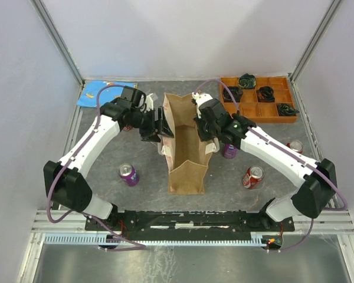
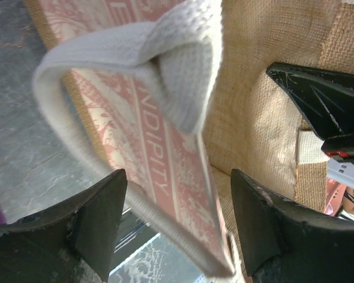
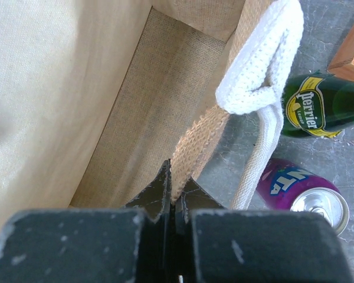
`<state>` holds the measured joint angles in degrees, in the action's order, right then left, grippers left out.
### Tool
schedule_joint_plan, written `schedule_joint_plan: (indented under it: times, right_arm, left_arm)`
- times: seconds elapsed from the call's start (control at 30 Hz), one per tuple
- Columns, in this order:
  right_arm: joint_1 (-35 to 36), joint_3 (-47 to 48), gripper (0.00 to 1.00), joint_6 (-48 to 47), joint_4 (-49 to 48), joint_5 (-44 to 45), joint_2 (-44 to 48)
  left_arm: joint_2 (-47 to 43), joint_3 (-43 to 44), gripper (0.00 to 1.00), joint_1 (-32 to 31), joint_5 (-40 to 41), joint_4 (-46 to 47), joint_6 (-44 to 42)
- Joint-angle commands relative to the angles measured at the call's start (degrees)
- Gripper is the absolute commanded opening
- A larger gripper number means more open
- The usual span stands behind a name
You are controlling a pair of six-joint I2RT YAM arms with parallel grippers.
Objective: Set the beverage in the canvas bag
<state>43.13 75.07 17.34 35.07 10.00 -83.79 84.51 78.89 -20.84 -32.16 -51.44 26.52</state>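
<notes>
Canvas bag [image 1: 186, 147] stands upright mid-table, mouth open, between both arms. I record a grey mottled table [image 1: 147, 197] inside pale walls [image 1: 183, 35], orange tray [image 1: 256, 100] far right, purple can [image 1: 128, 174] left and red can [image 1: 253, 177] right of the bag. Bag: tan burlap, cream handles, pink lettered panel. Left gripper [image 2: 177, 194] gapes wide astride the left wall; right gripper [image 3: 176, 191] is pinched on the right rim

The pink patterned front panel [image 2: 165, 177] of the tan canvas bag [image 2: 265, 88] reads "…NDIPITY", its start hidden by the handle. The green glass bottle [image 3: 321, 109] right of the bag is labelled "Perrier".
</notes>
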Motion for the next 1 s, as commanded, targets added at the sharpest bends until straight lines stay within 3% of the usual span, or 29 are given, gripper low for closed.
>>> schedule_joint_plan:
  times: [0.0,0.1,0.23,0.47,0.63,0.97]
  right_arm:
    - [0.3,-0.1,0.0,1.2,-3.8,1.2,-1.0]
    - [0.3,0.5,0.0,1.1,-3.8,1.2,-1.5]
    - [0.2,2.4,0.0,0.7,-1.1,2.1,-1.8]
    - [0.2,13.0,0.0,-2.7,16.7,7.4,-3.5]
    - [0.3,17.1,0.0,-2.3,27.3,10.1,-3.3]
    - [-3.1,9.9,0.0,-3.0,30.8,14.2,3.1]
  left_arm:
    - [1.7,-0.9,0.76,-3.4,-2.0,12.3,7.3]
    - [2.8,-1.9,0.65,-4.5,-1.4,15.1,9.5]
    - [3.0,0.8,0.05,-4.2,4.4,9.6,5.3]
    - [1.0,9.7,0.03,-0.8,24.1,-10.4,-11.3]
    - [0.6,10.1,0.03,3.3,33.1,-16.5,-18.7]
    - [-1.6,9.0,0.03,9.2,41.7,-21.8,-30.3]
